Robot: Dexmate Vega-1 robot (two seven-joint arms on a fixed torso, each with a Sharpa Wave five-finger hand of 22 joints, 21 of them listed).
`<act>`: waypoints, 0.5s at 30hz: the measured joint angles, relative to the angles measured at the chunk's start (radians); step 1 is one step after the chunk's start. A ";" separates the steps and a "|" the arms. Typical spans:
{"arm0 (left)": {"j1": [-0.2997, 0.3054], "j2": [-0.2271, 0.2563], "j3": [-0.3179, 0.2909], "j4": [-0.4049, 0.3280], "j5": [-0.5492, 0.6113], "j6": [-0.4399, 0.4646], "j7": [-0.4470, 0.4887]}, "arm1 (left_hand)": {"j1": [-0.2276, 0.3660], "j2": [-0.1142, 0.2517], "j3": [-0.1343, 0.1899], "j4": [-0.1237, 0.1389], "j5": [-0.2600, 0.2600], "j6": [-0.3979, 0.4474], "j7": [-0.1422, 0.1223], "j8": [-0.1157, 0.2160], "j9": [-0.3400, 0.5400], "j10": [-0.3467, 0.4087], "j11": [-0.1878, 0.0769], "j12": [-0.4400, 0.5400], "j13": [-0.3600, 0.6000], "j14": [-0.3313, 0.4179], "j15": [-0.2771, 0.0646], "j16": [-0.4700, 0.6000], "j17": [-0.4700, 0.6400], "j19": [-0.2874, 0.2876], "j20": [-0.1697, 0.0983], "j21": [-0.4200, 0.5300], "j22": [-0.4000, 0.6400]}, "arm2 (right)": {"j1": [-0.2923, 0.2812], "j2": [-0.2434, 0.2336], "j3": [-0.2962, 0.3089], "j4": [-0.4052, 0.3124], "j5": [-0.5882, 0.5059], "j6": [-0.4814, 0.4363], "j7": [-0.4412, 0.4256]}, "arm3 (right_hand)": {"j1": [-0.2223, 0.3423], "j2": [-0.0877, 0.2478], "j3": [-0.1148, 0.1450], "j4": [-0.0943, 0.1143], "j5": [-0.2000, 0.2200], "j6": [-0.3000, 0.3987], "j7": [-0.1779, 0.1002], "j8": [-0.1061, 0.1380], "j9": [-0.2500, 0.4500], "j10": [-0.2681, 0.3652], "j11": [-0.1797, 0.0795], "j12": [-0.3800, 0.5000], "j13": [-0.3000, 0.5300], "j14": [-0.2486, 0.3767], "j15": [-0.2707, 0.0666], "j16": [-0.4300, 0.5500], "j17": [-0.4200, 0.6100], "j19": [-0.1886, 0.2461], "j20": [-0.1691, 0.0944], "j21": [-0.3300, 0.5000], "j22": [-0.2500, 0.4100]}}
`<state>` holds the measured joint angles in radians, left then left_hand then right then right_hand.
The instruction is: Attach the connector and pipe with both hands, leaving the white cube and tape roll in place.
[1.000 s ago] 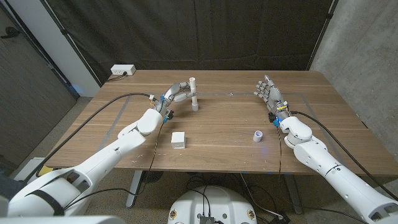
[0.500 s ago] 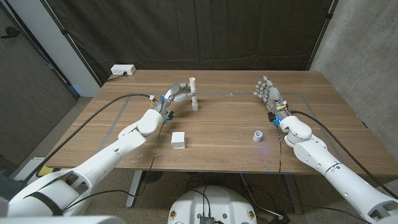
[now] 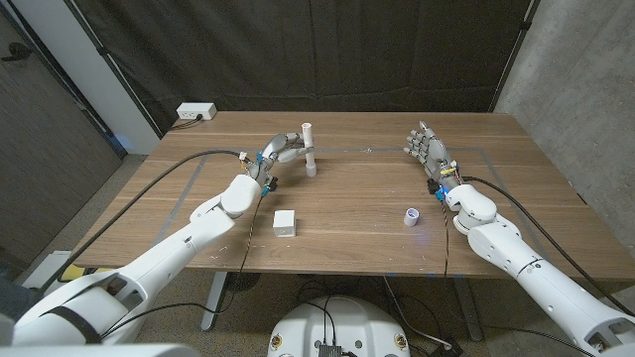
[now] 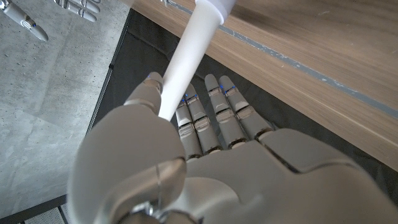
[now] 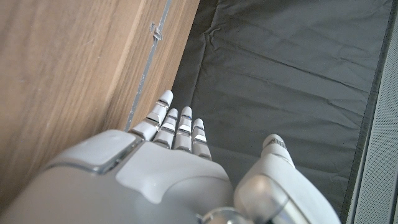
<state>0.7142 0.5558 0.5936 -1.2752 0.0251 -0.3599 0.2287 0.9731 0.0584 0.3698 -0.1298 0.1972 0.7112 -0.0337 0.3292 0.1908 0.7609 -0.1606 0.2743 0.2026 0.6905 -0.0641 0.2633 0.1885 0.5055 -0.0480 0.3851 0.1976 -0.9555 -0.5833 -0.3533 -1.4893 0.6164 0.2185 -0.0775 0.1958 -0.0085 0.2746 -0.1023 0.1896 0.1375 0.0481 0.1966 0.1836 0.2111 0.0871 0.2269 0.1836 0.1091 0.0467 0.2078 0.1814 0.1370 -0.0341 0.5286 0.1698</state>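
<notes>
Beside the left hand (image 3: 281,149), the pipe (image 3: 309,140) stands upright (connector (image 3: 312,170) at its foot).

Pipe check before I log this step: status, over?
Left hand around upright pipe, standing in the connector. Right hand open, holds nothing. White cube, tape roll apart, nothing blocking.

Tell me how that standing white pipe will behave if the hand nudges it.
The pipe looks tall and thin on a small base, so it would probably tip easily. It seems straight and stiff. Being round, it would likely roll once down.
</notes>
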 measured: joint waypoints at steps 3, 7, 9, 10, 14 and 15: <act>0.000 -0.006 0.000 0.003 -0.004 0.001 0.003 | 0.005 0.018 0.012 -0.002 -0.006 0.021 0.001 0.004 0.000 0.017 0.004 0.000 0.000 0.018 -0.004 0.000 0.000 0.019 0.000 0.010 0.000 | 0.000 0.000 0.000 0.001 0.001 0.000 0.001 | 0.000 0.000 0.000 0.000 0.000 0.000 0.000 0.000 0.000 0.000 0.000 0.000 0.000 0.000 0.000 0.000 0.000 0.000 0.000 0.000 0.000; 0.000 -0.006 0.000 0.003 -0.013 0.005 0.006 | 0.024 0.037 0.038 0.000 -0.013 0.060 -0.006 0.007 0.000 0.057 0.018 0.000 0.000 0.064 -0.011 0.000 0.000 0.051 -0.004 0.030 0.000 | 0.000 0.001 0.000 0.002 0.001 0.000 0.001 | 0.000 0.000 0.000 0.000 0.000 0.000 0.000 0.000 0.000 0.000 0.000 0.000 0.000 0.000 0.000 0.000 0.003 0.000 0.000 -0.004 0.000; 0.000 -0.006 0.000 0.003 -0.019 0.006 0.007 | 0.031 0.054 0.050 0.006 -0.017 0.071 -0.017 0.015 -0.003 0.095 0.033 0.000 0.000 0.103 -0.019 0.006 0.000 0.078 -0.005 0.044 0.000 | 0.000 0.001 0.000 0.002 0.001 0.000 0.001 | 0.000 0.000 0.000 0.000 0.000 0.000 0.000 0.000 0.000 0.000 0.000 0.000 0.000 0.000 0.000 0.000 0.003 0.000 0.000 -0.004 0.000; 0.000 -0.006 0.000 0.003 -0.024 0.007 0.008 | 0.031 0.055 0.055 0.005 -0.017 0.083 -0.018 0.016 -0.005 0.114 0.036 0.000 0.000 0.123 -0.026 0.008 0.000 0.091 -0.006 0.052 0.000 | 0.000 0.001 0.000 0.002 0.001 0.000 0.001 | 0.000 0.000 0.000 0.000 0.000 0.000 0.000 0.000 0.000 0.000 0.000 0.000 0.000 0.000 0.000 0.000 0.003 0.002 -0.002 -0.004 0.000; -0.001 -0.022 -0.004 0.011 -0.036 0.009 0.008 | 0.024 0.061 0.064 0.005 -0.020 0.090 -0.018 0.019 -0.004 0.144 0.044 -0.001 -0.001 0.176 -0.045 0.008 -0.003 0.133 -0.010 0.074 0.000 | -0.002 0.001 0.001 0.002 0.002 0.000 0.000 | 0.000 0.000 0.000 0.000 0.000 0.000 0.000 0.000 0.000 0.001 -0.001 0.000 0.000 0.000 0.000 0.000 0.003 0.004 -0.004 -0.004 0.000; -0.001 -0.028 -0.006 0.014 -0.039 0.010 0.008 | 0.024 0.061 0.067 0.002 -0.020 0.090 -0.018 0.019 -0.004 0.148 0.045 -0.001 -0.001 0.182 -0.049 0.008 -0.003 0.143 -0.009 0.079 0.000 | -0.002 0.001 0.001 0.002 0.003 0.000 -0.003 | 0.000 0.000 0.000 0.000 0.000 0.000 0.000 0.000 0.000 0.004 -0.004 0.000 0.000 0.000 0.000 0.000 0.003 0.004 -0.004 -0.007 0.000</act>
<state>0.7135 0.5277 0.5880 -1.2616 -0.0140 -0.3502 0.2367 0.9972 0.1195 0.4363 -0.1274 0.1770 0.8011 -0.0515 0.3484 0.1872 0.9089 -0.1155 0.2734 0.2018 0.8724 -0.1132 0.2710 0.1858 0.6485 -0.0575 0.4644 0.1975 -0.9576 -0.5826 -0.3521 -1.4869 0.6194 0.2186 -0.0802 0.1957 -0.0085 0.2746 -0.1022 0.1896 0.1374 0.0481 0.1966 0.1836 0.2152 0.0831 0.2269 0.1836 0.1091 0.0467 0.2078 0.1840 0.1409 -0.0380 0.5211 0.1698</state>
